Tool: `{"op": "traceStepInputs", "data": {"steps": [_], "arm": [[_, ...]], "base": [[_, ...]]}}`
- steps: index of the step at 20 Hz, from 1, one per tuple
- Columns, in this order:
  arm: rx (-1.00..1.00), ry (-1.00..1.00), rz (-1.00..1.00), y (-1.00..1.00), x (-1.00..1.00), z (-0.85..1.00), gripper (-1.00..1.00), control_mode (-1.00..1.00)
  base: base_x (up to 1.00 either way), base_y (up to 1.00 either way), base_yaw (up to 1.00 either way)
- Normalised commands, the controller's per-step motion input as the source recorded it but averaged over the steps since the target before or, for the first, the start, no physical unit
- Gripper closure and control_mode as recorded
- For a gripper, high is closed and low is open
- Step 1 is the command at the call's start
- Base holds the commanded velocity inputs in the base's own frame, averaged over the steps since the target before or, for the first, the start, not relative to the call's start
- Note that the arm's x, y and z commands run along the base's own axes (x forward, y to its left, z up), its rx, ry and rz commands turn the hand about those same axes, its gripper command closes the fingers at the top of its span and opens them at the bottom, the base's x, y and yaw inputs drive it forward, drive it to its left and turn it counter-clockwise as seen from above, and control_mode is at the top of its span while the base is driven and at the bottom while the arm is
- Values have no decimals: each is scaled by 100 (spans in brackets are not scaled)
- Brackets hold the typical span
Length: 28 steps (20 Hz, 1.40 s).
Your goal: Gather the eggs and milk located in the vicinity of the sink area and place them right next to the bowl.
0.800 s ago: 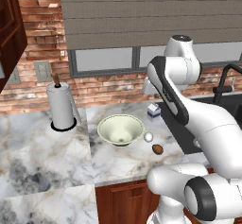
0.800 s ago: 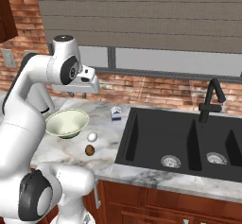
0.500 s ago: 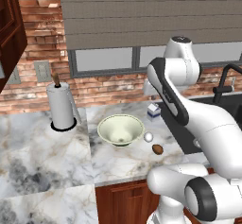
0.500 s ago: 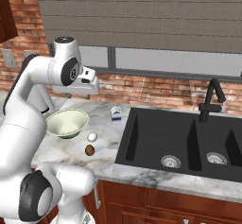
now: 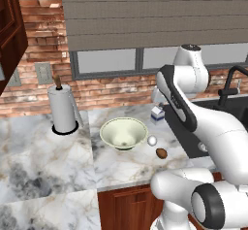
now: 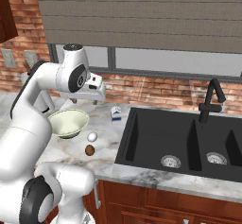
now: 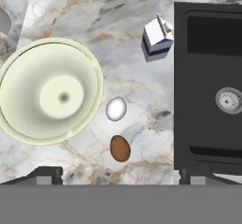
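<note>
Against the frame from just under a second back, I see nothing on the tabletop (image 5: pixel 58 161) that has shifted: bowl, both eggs and carton sit where they sat. The arm has clearly moved, though; the hand has gone lower and to the right.

My arm rises from the base, folds at the elbow above the bowl (image 5: pixel 124 132) and carries the hand high over the marble, pointing down. In the right base view the tool (image 6: pixel 96 99) hangs above and behind the bowl (image 6: pixel 69 122), well clear of everything. In the hand view its two dark fingertips (image 7: pixel 45 175) stand wide apart at the lower edge, with nothing between them, so the tool is spread wide and has hold of nothing.

The white egg (image 7: pixel 116 108) lies just beside the bowl's rim (image 7: pixel 97 72). The brown egg (image 7: pixel 120 148) lies near it, a little further from the bowl. The milk (image 7: pixel 156 39) stands upright on the marble close to the sink (image 7: pixel 208 124), apart from the bowl. From the left base view, the milk (image 5: pixel 157 112) is behind the eggs, and a paper-towel roll (image 5: pixel 63 109) stands well left of the bowl.
</note>
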Motion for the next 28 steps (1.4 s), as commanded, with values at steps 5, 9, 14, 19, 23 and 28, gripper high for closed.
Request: {"op": "traceStepInputs", "data": {"steps": [5, 9, 14, 19, 23, 28], "arm": [[2, 0, 3, -35, 0, -16, -100, -100], [1, 0, 4, -30, 0, -6, -100, -100], [0, 0, 5, -19, 0, -10, -100, -100], [0, 1, 8, -9, 7, -15, -100, -100], [0, 1, 6, 0, 19, -16, -100, -100], [0, 0, 4, 0, 29, -16, -100, -100]], "base": [[0, 0, 0], [0, 0, 0], [0, 0, 0], [0, 0, 0], [0, 0, 0], [0, 0, 0]]}}
